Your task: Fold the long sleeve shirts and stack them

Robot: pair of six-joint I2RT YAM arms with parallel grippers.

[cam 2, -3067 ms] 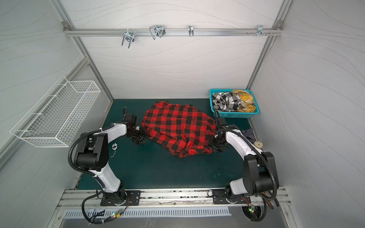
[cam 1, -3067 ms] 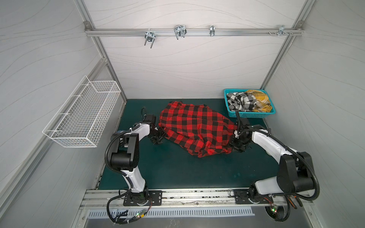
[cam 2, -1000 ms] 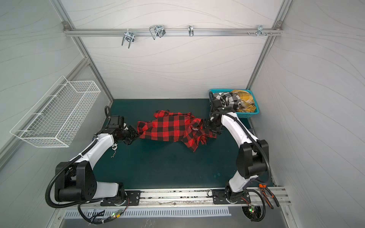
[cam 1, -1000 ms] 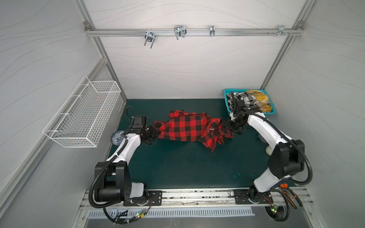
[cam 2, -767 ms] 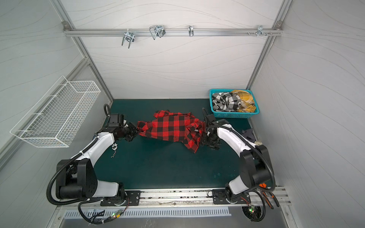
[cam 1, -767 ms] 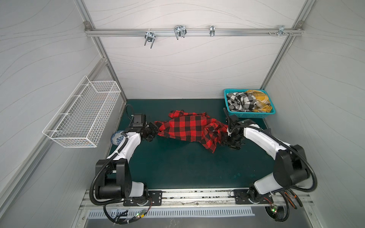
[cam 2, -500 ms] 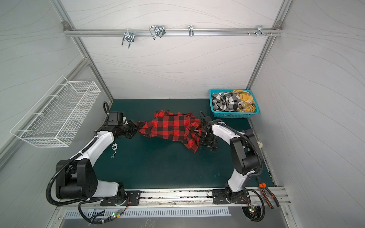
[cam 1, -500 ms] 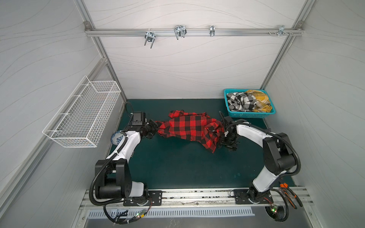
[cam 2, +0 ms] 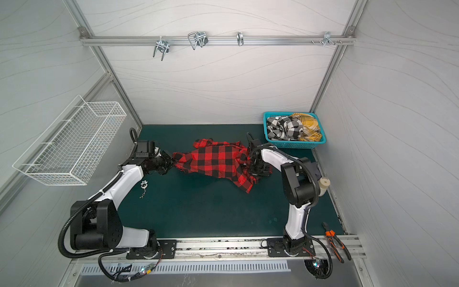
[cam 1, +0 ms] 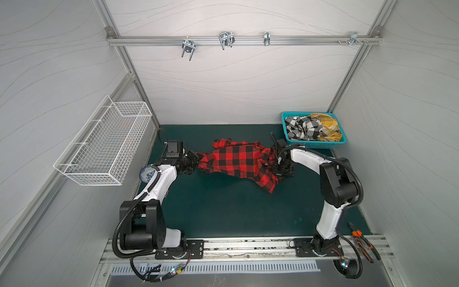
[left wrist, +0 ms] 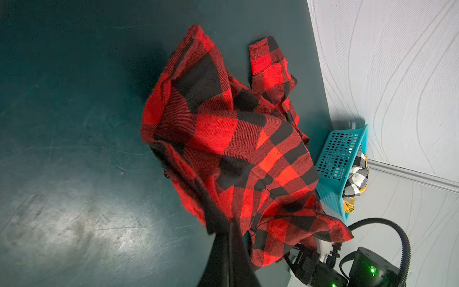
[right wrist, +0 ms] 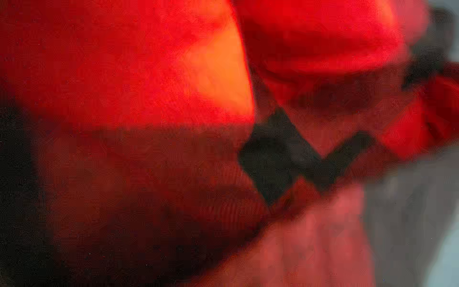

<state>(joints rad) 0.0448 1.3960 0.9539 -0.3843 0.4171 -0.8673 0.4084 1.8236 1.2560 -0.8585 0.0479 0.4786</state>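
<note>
The red shirt is stretching left to right near the bench's back edge. The left fingers are gripping its left end; the right fingers are meeting its right end, closure unclear.

Your right wrist view gives you only the red-and-black shirt pressed close, one blur of cloth. In both top views the right gripper has its tips buried in that shirt, so you cannot tell its grip. On the left gripper the fingers are blurred and cut off by the view's edge. The black-and-white shirt is bunched in the basket, its shape hidden.
</note>
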